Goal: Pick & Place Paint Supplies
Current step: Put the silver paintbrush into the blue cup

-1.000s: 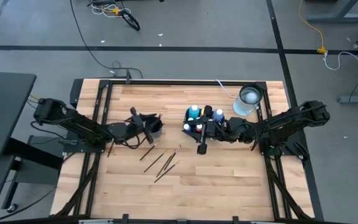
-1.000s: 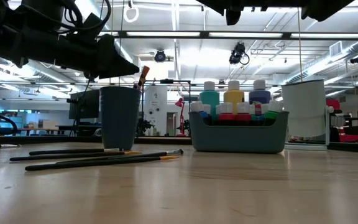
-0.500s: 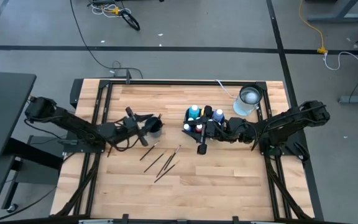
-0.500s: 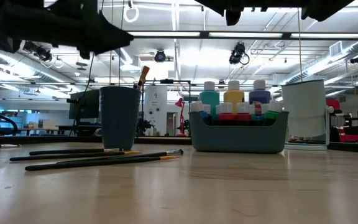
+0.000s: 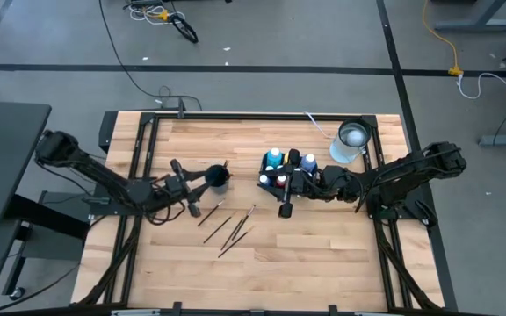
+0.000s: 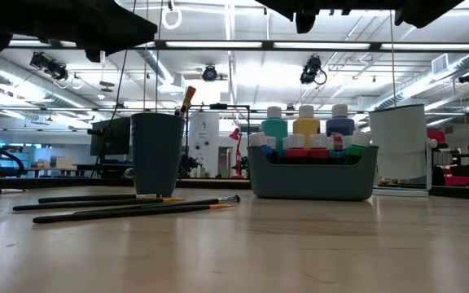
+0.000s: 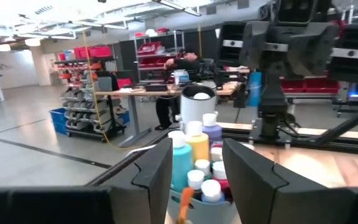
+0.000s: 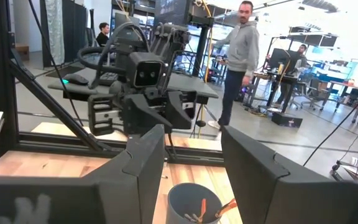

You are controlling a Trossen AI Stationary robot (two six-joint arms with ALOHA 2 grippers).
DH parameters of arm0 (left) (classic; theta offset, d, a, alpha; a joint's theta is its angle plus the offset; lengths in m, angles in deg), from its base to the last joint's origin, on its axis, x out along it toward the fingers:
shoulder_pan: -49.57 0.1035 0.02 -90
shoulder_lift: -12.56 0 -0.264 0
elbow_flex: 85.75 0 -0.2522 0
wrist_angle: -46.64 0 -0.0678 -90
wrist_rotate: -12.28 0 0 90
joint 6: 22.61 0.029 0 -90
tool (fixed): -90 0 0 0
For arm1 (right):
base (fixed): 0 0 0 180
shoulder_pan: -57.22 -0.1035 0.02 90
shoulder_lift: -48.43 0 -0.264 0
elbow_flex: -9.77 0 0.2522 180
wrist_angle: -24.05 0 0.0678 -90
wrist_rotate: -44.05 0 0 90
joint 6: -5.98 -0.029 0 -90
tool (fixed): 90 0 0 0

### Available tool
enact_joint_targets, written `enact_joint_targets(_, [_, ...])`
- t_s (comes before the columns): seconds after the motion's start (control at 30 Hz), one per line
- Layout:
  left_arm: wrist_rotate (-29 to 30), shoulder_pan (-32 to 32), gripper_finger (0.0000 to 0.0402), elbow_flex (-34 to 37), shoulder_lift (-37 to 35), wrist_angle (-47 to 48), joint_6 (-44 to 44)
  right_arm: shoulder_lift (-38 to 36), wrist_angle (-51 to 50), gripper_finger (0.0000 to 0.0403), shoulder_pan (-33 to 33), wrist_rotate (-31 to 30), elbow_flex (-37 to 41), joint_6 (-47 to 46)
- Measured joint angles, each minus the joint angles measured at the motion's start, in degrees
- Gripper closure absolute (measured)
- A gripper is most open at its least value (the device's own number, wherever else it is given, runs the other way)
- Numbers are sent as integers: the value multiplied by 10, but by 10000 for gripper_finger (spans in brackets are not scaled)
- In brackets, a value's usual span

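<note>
Left gripper is pulled back from the cup, jaws apart, empty; right gripper is parked over the bottle caddy, also apart. Loose brushes are left on the table (light, stiff, thin, roll-prone); a mid-handle pinch is judged best.

Robotics lab / workshop, open-plan. Wood bench in a black frame, w/ 2 arms on it. Grey concrete floor w/ loose cables. Beyond: red parts bins on racks, desks, ceiling strip lights (ducting too), people standing and sitting at workstations.
</note>
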Motion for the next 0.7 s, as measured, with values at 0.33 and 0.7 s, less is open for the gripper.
enact_joint_targets(0.33, [63, -73, 251, -74, 0, 83, 25, 0, 0, 238, 0, 0, 0, 0])
enact_joint_targets(0.7, [76, -134, 251, -236, 0, 406, -140, 0, -2, 238, 0, 0, 0, -3])
